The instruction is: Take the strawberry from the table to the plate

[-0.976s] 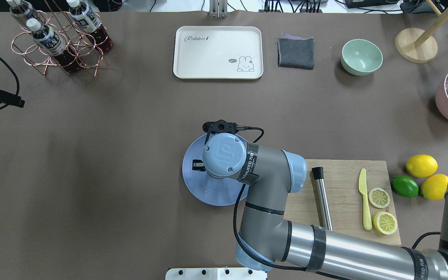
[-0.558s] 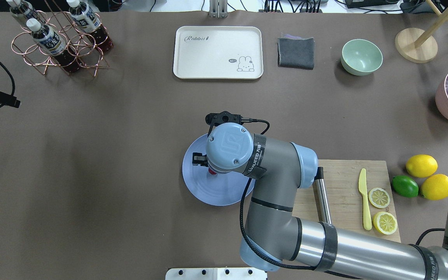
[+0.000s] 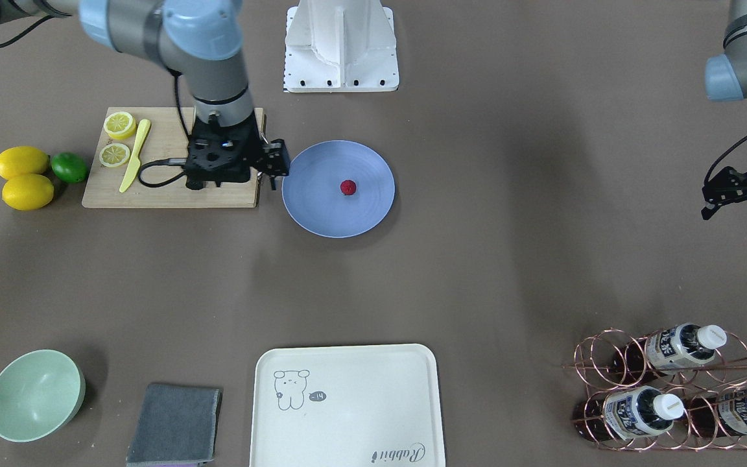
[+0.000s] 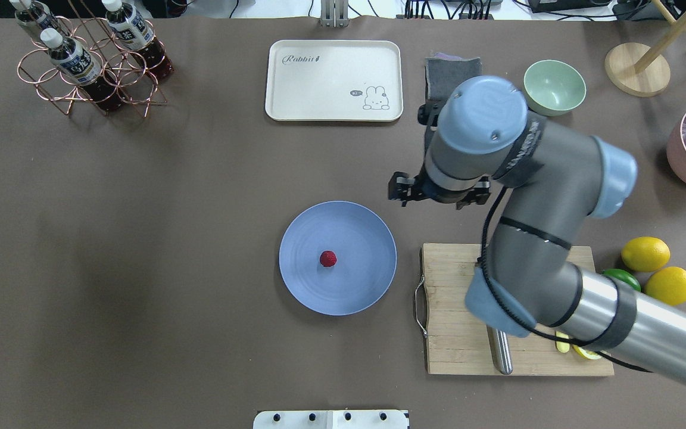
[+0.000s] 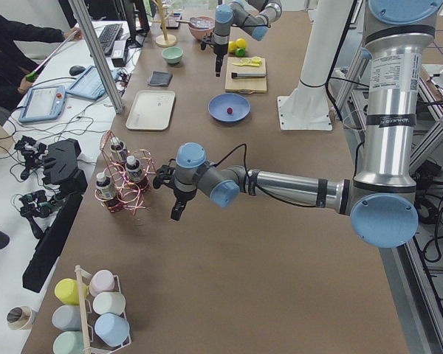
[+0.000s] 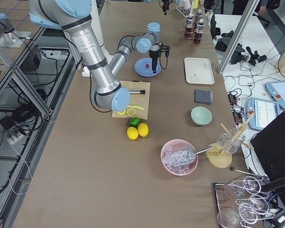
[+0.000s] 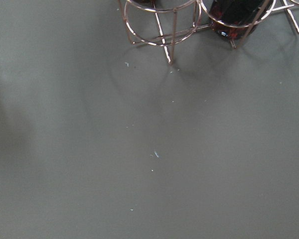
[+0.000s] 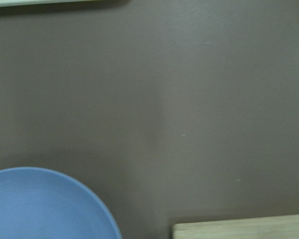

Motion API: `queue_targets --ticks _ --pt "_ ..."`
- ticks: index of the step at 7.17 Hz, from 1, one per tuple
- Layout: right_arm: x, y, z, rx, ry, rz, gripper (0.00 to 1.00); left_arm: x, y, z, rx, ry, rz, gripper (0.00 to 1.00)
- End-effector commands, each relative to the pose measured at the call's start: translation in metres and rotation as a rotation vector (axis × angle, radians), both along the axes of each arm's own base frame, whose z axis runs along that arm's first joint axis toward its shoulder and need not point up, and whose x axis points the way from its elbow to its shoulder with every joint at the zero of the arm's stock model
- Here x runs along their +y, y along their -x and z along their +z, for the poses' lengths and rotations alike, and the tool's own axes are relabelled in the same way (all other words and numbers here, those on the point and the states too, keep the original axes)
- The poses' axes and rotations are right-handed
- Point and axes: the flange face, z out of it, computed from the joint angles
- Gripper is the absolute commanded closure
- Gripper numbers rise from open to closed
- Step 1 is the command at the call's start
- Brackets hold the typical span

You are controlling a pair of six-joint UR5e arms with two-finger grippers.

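Note:
The small red strawberry (image 4: 328, 258) (image 3: 347, 187) lies near the middle of the blue plate (image 4: 358, 289) (image 3: 318, 211), with nothing touching it. My right gripper (image 4: 438, 195) (image 3: 237, 165) hangs high over the brown table (image 4: 200, 208), off the plate's far right side. It is open and holds nothing. The right wrist view shows only part of the plate, bare table, a corner of the board and the tray's edge. My left gripper (image 3: 736, 217) is far off at the table's left end near the bottle rack (image 4: 90, 59). It looks open and empty.
A wooden cutting board (image 4: 450, 310) with a knife, a metal bar and lemon slices lies right of the plate. Lemons (image 4: 645, 254) and a lime sit beyond it. A cream tray (image 4: 334, 80), grey cloth, mint bowl (image 4: 554, 87) and pink ice bowl line the far side.
My right gripper let go of the strawberry on the plate, then rose and swung away to the far right. My left gripper drew back toward the overhead view's left edge.

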Motion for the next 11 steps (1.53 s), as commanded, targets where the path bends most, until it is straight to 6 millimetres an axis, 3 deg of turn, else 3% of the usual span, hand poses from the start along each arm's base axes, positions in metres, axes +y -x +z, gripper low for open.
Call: queue_targets --ticks 1,2,4,6,7,9,11 --pt "-0.030 -0.137 0.093 0.044 -0.034 -0.129 0.00 -0.003 0.050 0.014 -0.055 -0.006 0.028 0.02" --pt "-0.035 -0.190 0.117 0.026 -0.024 -0.135 0.00 -0.005 0.075 0.018 -0.083 -0.004 0.039 0.02" --pt "-0.038 -0.273 0.177 0.047 -0.051 -0.195 0.00 -0.009 0.101 0.020 -0.108 0.014 0.044 0.02" --pt "-0.044 -0.357 0.240 0.040 -0.069 -0.240 0.00 -0.027 0.110 0.004 -0.114 0.057 0.044 0.02" --pt "-0.046 -0.395 0.272 0.011 -0.062 -0.240 0.00 -0.029 0.110 0.010 -0.118 0.077 0.046 0.02" --pt "-0.047 -0.433 0.336 0.002 -0.078 -0.196 0.00 -0.029 0.110 0.028 -0.119 0.105 0.048 0.02" --pt "-0.033 -0.452 0.390 0.002 -0.065 -0.157 0.00 -0.028 0.111 0.028 -0.118 0.111 0.047 0.02"
